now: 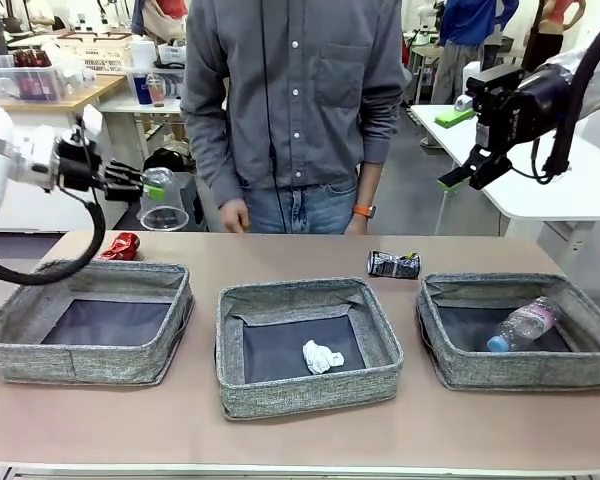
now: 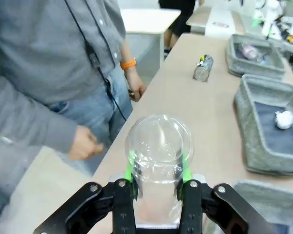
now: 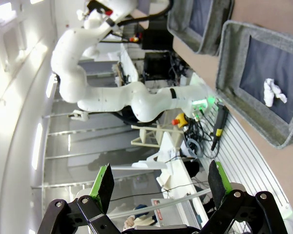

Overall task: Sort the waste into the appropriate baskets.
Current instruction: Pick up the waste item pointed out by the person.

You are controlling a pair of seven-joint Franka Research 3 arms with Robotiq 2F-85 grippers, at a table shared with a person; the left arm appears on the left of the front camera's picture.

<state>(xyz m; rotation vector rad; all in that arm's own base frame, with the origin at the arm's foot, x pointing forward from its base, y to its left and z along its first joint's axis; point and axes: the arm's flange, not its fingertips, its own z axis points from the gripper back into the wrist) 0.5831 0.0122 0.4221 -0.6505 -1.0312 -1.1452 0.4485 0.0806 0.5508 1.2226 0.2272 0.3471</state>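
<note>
My left gripper (image 1: 152,190) is shut on a clear plastic cup (image 1: 163,198), held in the air above the table's far left edge. Its green pads press the cup (image 2: 158,148) on both sides. Behind the left basket (image 1: 88,345) lies a crushed red can (image 1: 121,246). A crumpled white tissue (image 1: 321,356) sits in the middle basket (image 1: 305,392). The right basket (image 1: 525,372) holds a clear bottle (image 1: 523,326). A crushed dark-silver can (image 1: 393,264) lies on the table between them. My right gripper (image 1: 470,172) hangs open, high at the right, nothing between its fingers (image 3: 105,183).
A person in a grey shirt stands at the far side, one hand (image 2: 85,144) close to the cup. In the right wrist view, the tissue (image 3: 274,91) shows in the middle basket (image 3: 249,122). A white side table (image 1: 570,190) stands at the right.
</note>
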